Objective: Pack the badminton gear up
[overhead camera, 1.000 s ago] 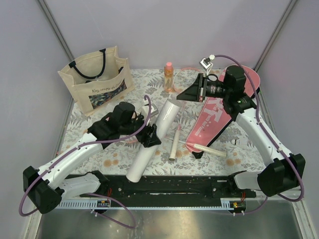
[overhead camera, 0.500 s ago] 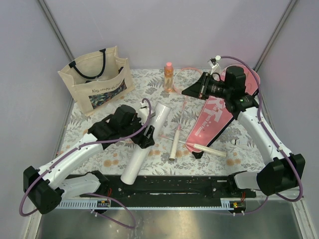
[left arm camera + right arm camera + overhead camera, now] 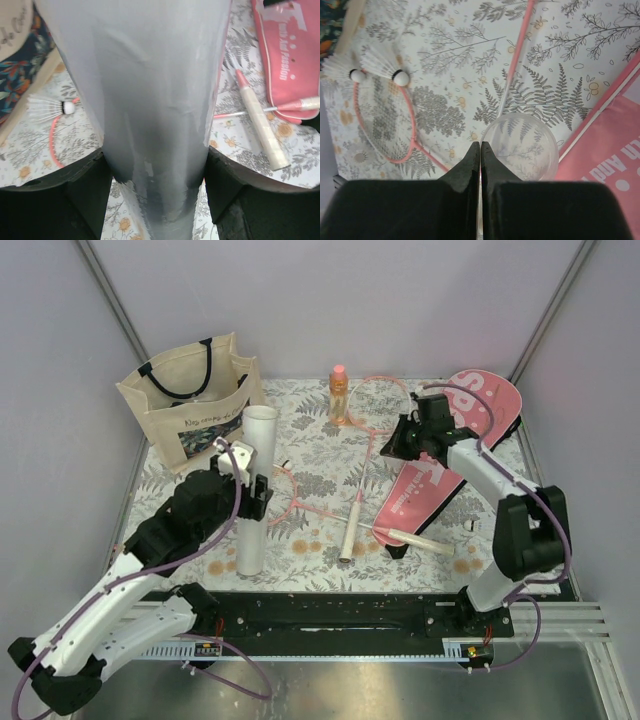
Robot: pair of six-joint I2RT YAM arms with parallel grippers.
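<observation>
white tube (image 3: 155, 100), a smooth cylinder, rests between black left fingers (image 3: 82, 192).

Setting: a laboratory robot test cell, not a domestic room. The table (image 3: 300, 415), covered with a floral-print cloth, is enclosed behind and on both sides by plain pale wall panels (image 3: 330, 300) joined at metal corner struts (image 3: 112, 302). A black mounting rail (image 3: 330, 610) along the table's near edge carries two white arms (image 3: 95, 605) with exposed purple cabling (image 3: 243, 681). Bare sheet metal (image 3: 330, 692) lies in front of that edge.
</observation>
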